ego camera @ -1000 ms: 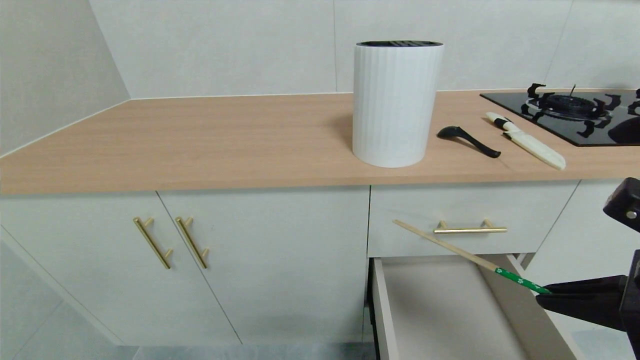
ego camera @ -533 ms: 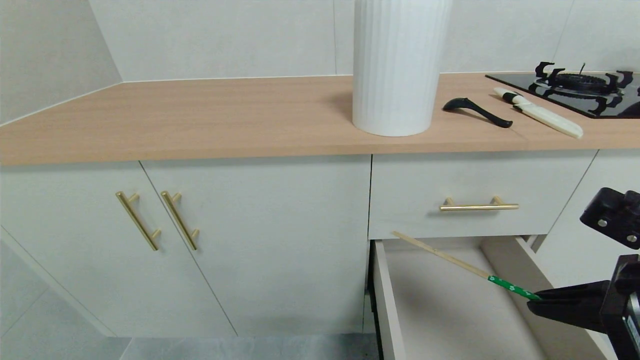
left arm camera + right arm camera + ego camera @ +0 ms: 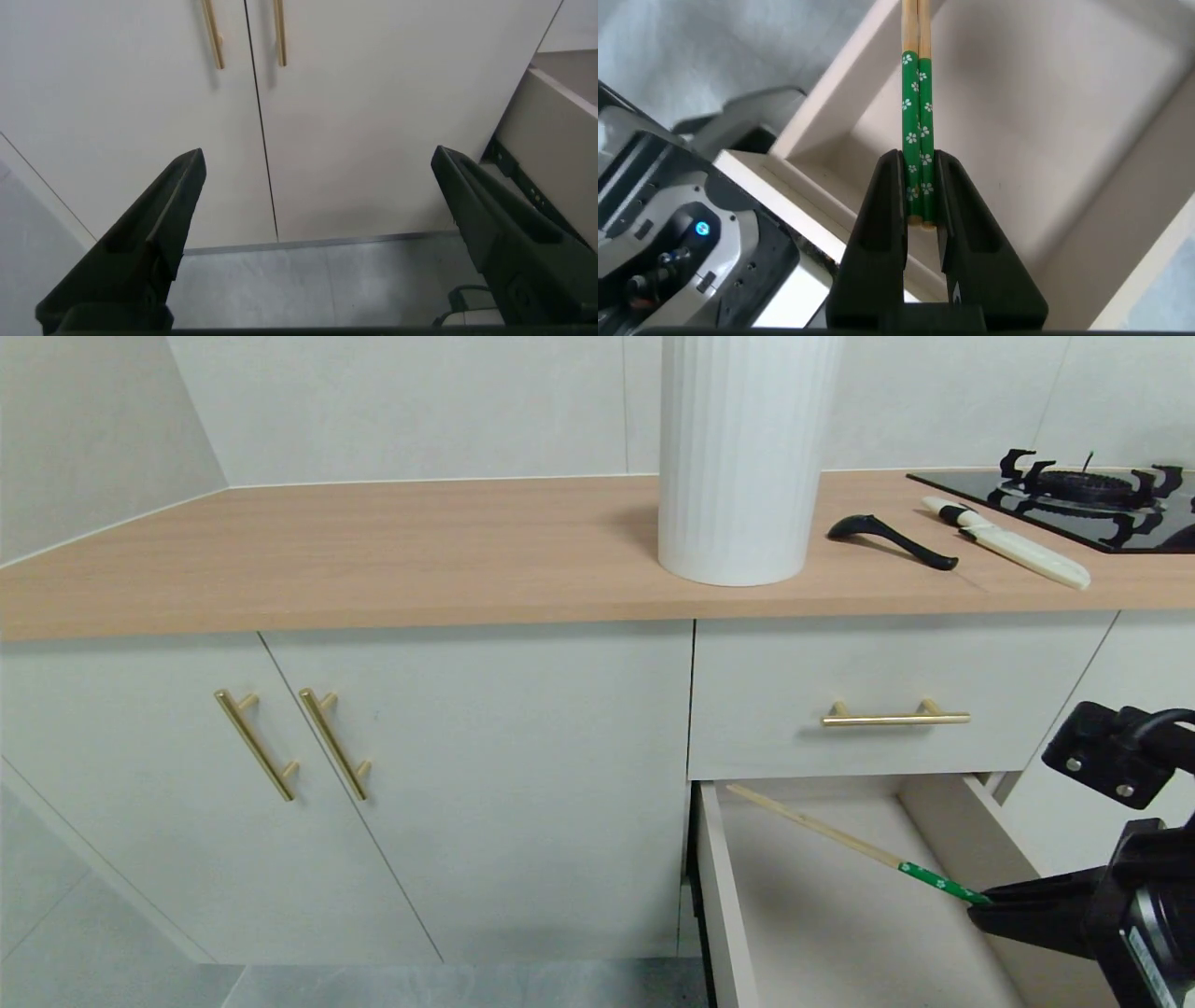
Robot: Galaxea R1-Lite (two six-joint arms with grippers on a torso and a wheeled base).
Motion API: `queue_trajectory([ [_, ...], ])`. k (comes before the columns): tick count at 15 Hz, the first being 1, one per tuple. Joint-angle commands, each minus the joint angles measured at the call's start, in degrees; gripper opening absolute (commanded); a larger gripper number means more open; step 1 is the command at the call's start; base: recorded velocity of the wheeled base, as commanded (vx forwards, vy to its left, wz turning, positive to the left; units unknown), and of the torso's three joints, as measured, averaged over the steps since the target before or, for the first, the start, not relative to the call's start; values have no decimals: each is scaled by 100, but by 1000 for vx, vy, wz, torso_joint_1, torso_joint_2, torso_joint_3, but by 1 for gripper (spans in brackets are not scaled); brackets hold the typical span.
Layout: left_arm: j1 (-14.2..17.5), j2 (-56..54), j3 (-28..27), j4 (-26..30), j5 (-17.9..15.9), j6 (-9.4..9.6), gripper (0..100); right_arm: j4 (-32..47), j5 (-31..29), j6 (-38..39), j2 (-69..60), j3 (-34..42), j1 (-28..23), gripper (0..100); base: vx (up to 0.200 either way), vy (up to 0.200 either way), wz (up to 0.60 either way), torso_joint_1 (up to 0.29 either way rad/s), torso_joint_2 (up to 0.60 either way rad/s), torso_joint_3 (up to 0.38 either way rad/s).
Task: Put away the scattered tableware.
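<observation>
Right gripper (image 3: pixel 920 177): pinching the green-patterned end of the chopsticks (image 3: pixel 915 84).
Chopsticks: jut ahead of its fingertips, slanting above the open drawer (image 3: pixel 714 887) beneath.
Left gripper (image 3: pixel 316 166): fingers spread wide, cabinet doors (image 3: pixel 355 112) ahead.
Black spoon (image 3: pixel 887 539), knife (image 3: pixel 1013 553): on countertop (image 3: pixel 373 551), well above right gripper.

Place: home-style kitchen.
Worktop: light wooden countertop (image 3: pixel 373 551) running into a corner, with a pale tiled wall (image 3: pixel 420 401) behind it.
Cooking: black glass gas hob (image 3: pixel 1083 513) with black pan supports, set into the countertop's right end.
Storage: white cabinet doors (image 3: pixel 485 784) with brass bar handles; white pull-out drawer (image 3: pixel 717 896) standing open under a shut one.
Utensils: tall white ribbed cylindrical holder (image 3: pixel 742 457), black plastic spoon (image 3: pixel 892 539), cream knife with a black band (image 3: pixel 1018 551) (all on the countertop, near the hob).
</observation>
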Motion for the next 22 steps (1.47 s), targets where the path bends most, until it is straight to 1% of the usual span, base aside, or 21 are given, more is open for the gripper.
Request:
queue_trajectory([
  [1,1,9,0,0,-2,-1,100,-6,-49,5,540,14,-31,0,0,0,0,0,0,0],
  [2,1,9,0,0,-2,-1,100,-6,-66,23,751,-4,-48,0,0,0,0,0,0,0],
  [4,1,9,0,0,-2,-1,100,-6,-304,41,1032,-39,-145,0,0,0,0,0,0,0],
  [5,1,9,0,0,-2,-1,100,-32,-611,58,1252,-65,-215,0,0,0,0,0,0,0],
  [6,1,9,0,0,-2,-1,100,-155,-822,155,1498,-92,-250,0,0,0,0,0,0,0],
  [7,1,9,0,0,-2,-1,100,-305,-875,410,1735,-100,-250,0,0,0,0,0,0,0],
  [10,1,9,0,0,-2,-1,100,-1043,-875,937,2509,-118,-250,0,0,0,0,0,0,0],
  [11,1,9,0,0,-2,-1,100,-1113,-875,999,2588,-118,-250,0,0,0,0,0,0,0],
  [12,1,9,0,0,-2,-1,100,-1720,-936,1447,3194,-127,-250,0,0,0,0,0,0,0],
  [14,1,9,0,0,-2,-1,100,-2300,-1165,1658,3678,-127,-250,0,0,0,0,0,0,0],
  [15,1,9,0,0,-2,-1,100,-2449,-1288,1737,3809,-109,-242,0,0,0,0,0,0,0],
  [22,1,9,0,0,-2,-1,100,-2678,-1367,1746,4495,-118,-233,0,0,0,0,0,0,0],
])
